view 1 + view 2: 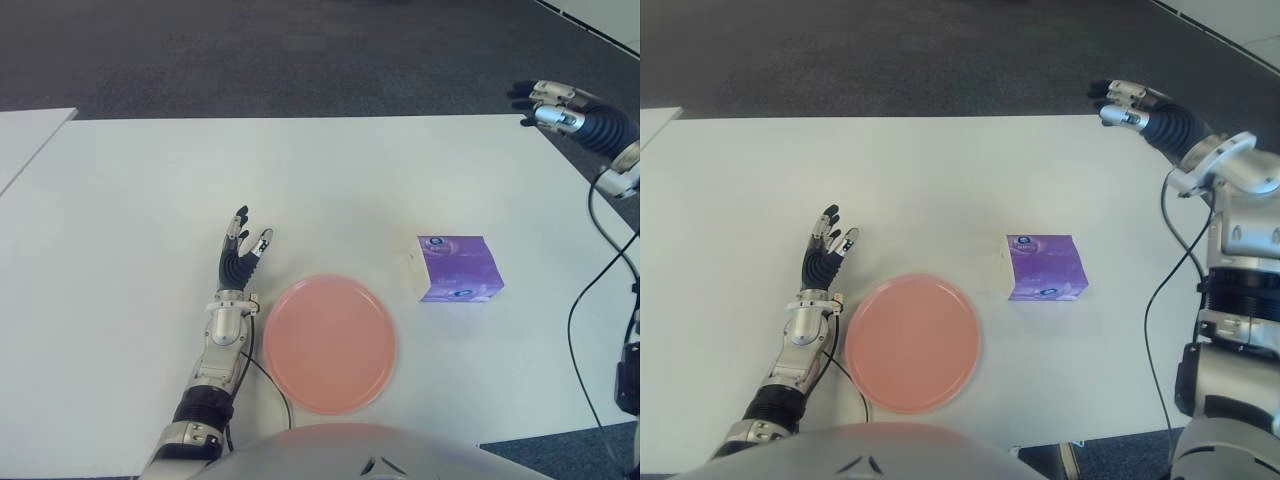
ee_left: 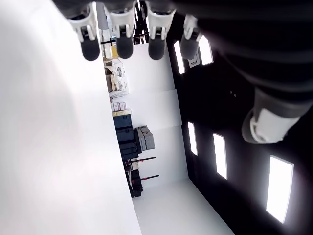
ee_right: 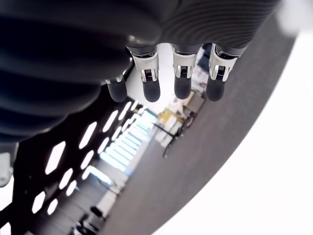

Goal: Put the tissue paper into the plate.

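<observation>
Tissue pack (image 1: 459, 268), purple w/ a white end, sits on the white table (image 1: 130, 200) at approx 3 o'clock from the pink plate (image 1: 330, 343), near it but clearly apart. Plate has nothing in it. Task not begun, as I judge it.

My right hand (image 1: 548, 102) is up at the far right corner of the table, approx 1 o'clock from the pack and well apart from it. Fingers extended and relaxed, holding nothing; the wrist view shows four straight fingertips (image 3: 151, 90) w/ only room behind them. My left hand (image 1: 243, 250) shows just beside the plate at its 10 o'clock, fingers spread, holding nothing.

What could go wrong, imo:
- Right hand has a long way to come back toward 7 o'clock. If I come in low I'd shove the pack sideways before the fingers close, prob toward the plate or off-line.
- Pack looks firm and boxy. A shallow pinch on the top could slip; a hard squeeze could crush it.
- Cable (image 1: 600, 250) hanging off my right arm loops near the table's right edge; a fast sweep could drag it across the pack.
- Plate is shallow w/ a low rim. Releasing early or at the rim may leave the pack half on, half off, or nudge the plate toward my left hand.
</observation>
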Tool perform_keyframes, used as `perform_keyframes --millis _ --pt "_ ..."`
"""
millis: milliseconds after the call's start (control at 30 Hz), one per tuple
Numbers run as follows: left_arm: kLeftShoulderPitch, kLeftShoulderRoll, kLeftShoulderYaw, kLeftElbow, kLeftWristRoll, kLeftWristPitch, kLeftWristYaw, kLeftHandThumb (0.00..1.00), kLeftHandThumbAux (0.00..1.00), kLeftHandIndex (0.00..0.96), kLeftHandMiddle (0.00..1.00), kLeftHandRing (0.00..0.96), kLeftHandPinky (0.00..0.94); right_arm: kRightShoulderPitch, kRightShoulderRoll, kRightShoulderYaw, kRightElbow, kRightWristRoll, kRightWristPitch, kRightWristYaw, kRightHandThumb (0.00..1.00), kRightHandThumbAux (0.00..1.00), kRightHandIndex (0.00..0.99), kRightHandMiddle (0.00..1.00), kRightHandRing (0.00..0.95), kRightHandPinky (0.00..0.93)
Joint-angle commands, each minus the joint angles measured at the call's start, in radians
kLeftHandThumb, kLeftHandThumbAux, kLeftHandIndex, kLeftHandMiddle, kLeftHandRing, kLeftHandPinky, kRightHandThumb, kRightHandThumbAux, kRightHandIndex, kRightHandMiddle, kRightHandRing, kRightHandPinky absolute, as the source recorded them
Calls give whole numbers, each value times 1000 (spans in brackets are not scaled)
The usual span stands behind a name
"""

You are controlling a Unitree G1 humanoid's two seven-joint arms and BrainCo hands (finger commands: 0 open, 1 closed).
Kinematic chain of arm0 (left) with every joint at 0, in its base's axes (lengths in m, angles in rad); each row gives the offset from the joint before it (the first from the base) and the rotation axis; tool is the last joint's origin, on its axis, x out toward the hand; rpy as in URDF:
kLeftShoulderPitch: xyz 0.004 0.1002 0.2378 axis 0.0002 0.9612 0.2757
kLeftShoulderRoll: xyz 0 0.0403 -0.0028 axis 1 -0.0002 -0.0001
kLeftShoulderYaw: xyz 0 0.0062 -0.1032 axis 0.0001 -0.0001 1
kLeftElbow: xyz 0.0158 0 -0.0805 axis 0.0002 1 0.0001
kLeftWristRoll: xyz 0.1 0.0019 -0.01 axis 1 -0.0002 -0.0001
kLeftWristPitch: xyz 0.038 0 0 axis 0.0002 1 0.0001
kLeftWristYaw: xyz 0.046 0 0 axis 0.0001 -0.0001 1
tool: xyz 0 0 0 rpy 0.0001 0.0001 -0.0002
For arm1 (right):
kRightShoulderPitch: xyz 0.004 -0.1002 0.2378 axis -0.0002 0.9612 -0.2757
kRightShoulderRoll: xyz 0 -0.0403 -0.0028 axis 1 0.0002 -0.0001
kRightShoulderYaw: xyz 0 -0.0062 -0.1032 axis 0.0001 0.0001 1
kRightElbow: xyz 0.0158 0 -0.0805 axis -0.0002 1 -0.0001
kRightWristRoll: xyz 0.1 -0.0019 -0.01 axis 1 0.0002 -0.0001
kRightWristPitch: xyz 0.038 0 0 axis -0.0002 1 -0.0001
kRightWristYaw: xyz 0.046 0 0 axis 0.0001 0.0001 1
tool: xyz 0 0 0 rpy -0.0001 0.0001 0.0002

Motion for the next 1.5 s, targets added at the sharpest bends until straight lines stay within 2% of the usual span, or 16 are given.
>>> perform_keyframes --millis 33,200,233,400,600,767,967,1067,1133,1200,1267,1333,1400,1467,1500 --pt "6 1 4 19 -21 15 -20 5 503 0 0 0 0 -2 -52 43 -1 -38 -52 65 467 281 0 0 0 0" --pt "1 3 4 24 -29 12 -24 13 498 0 0 0 0 32 -85 47 -60 -53 -81 85 471 240 0 0 0 0" --pt "0 6 2 26 -26 3 -22 15 497 0 0 0 0 56 -94 44 -98 -54 -98 96 473 237 0 0 0 0" --pt "2 17 -4 30 -18 -17 -23 23 468 0 0 0 0 102 -122 37 -184 -45 -135 138 526 229 0 0 0 0" --pt "5 20 -6 29 -23 -17 -30 25 462 0 0 0 0 124 -171 38 -309 -55 -99 182 578 228 0 0 0 0" --pt "5 18 -5 29 -30 -13 -39 25 473 0 0 0 0 134 -218 60 -405 -123 -82 187 605 214 0 0 0 0" --pt "3 13 -4 25 -35 4 -45 25 490 0 0 0 0 176 -237 56 -513 -186 -59 168 667 215 0 0 0 0" --pt "2 9 -3 21 -35 19 -44 24 495 0 0 0 0 203 -245 53 -525 -213 -72 165 742 232 0 0 0 0" --pt "1 7 -3 19 -36 29 -43 24 494 0 0 0 0 259 -239 43 -529 -244 -106 140 794 250 0 0 0 0" --pt "1 5 -3 17 -36 36 -43 25 492 0 0 0 0 348 -229 -11 -515 -277 -188 91 820 267 0 0 0 0" --pt "1 4 -3 16 -34 39 -42 26 490 0 0 0 0 461 -203 -91 -468 -304 -303 22 830 285 0 0 0 0" --pt "2 3 -4 16 -33 37 -40 26 489 0 0 0 0 508 -168 -98 -478 -313 -330 -22 812 322 0 0 0 0" --pt "2 2 -3 15 -33 36 -39 25 489 0 0 0 0 541 -147 -112 -509 -293 -337 -32 789 351 0 0 0 0" --pt "2 1 -2 15 -35 36 -40 23 490 0 0 0 0 598 -132 -159 -538 -252 -359 -27 769 374 0 0 0 0" --pt "2 2 -2 14 -36 36 -40 22 490 0 0 0 0 608 -115 -156 -525 -240 -379 -39 756 388 0 0 0 0"
